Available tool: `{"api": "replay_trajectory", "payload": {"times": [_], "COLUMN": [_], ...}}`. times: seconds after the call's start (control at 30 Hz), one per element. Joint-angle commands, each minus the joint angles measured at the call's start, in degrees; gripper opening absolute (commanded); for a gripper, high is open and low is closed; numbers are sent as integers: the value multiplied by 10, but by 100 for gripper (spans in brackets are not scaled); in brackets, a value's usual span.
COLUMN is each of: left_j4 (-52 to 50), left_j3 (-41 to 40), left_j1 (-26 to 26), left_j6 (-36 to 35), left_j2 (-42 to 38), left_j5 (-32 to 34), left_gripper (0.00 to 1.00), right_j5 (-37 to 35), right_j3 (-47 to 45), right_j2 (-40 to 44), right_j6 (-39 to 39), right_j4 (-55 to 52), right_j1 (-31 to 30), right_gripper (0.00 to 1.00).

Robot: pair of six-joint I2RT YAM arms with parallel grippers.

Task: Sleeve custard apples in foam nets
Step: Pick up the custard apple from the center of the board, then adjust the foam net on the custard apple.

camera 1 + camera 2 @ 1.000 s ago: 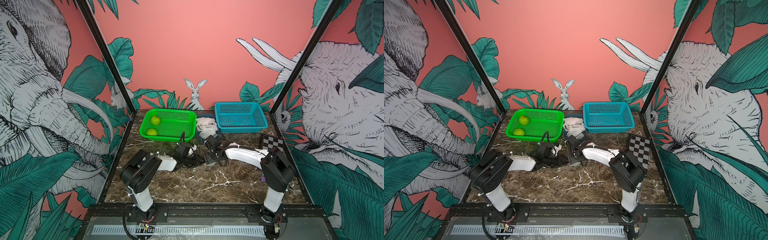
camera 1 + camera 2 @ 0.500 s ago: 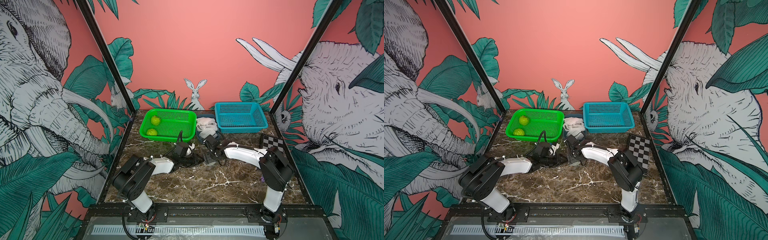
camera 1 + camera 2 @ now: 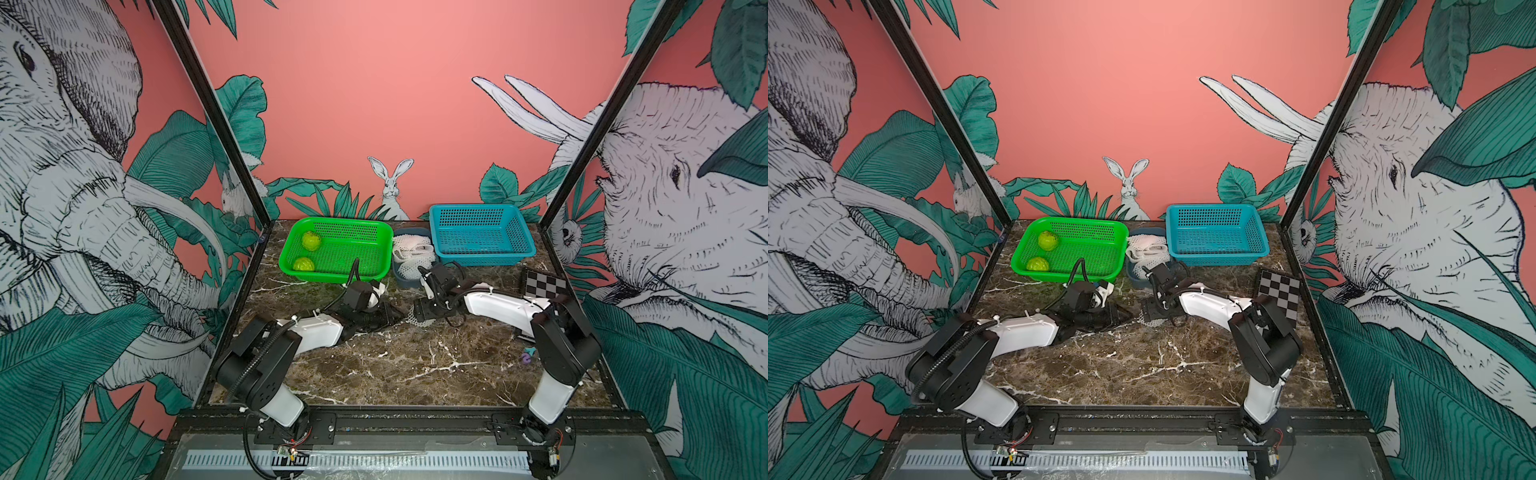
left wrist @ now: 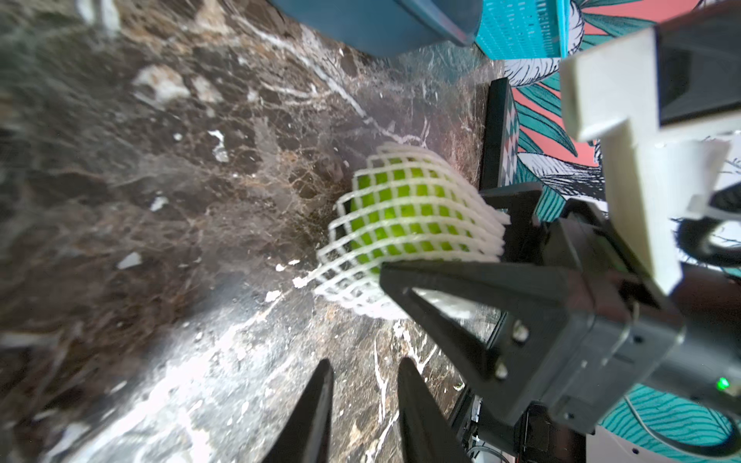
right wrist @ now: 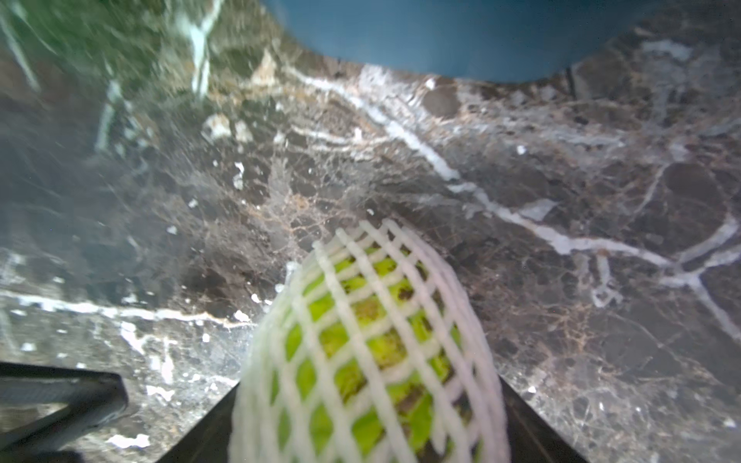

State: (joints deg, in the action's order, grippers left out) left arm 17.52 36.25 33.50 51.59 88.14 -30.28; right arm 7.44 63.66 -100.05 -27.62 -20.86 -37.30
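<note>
Left arm [image 3: 316, 332] dropped lower; netted custard apple [image 4: 393, 216] sits inside right claw [image 4: 435, 236].

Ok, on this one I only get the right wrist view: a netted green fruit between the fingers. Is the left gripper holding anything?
Observer: No. In the left wrist view, the left gripper has its fingers slightly apart with nothing between them. It is not touching the netted custard apple.
Reviewer: How many fruits have no net?
Observer: Both top views show two bare custard apples lying in the green basket.
Reviewer: Any spare nets?
Observer: Yes. A pile of foam nets sits in the grey-blue tub, between the green basket and the blue basket.
</note>
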Motion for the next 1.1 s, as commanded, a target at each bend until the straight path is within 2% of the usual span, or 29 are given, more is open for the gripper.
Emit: {"api": "replay_trajectory", "payload": {"times": [0.0,0.37,0.5,0.7,0.87,1.07], "left_j4": [-29,-105,-148,-217,-228,-191], "left_j3": [-4,20,38,77,102,122], "left_j1": [-9,-43,-55,-61,-62,-62], "left_j6": [-7,-33,-48,-78,-85,-79], "left_j2": [-28,-99,-134,-178,-204,-218], "left_j5": [13,27,33,46,42,20], "left_gripper": [30,31,31,32,34,35], "right_j5": [71,252,324,383,439,478], "right_j3": [-21,-87,-112,-124,-150,-156], "right_j2": [39,120,140,162,164,149], "right_j6": [-18,-42,-80,-104,-208,-332], "right_j4": [61,198,275,332,477,639], "right_j1": [23,84,109,127,146,153], "right_gripper": [80,81,81,81,81,80]}}
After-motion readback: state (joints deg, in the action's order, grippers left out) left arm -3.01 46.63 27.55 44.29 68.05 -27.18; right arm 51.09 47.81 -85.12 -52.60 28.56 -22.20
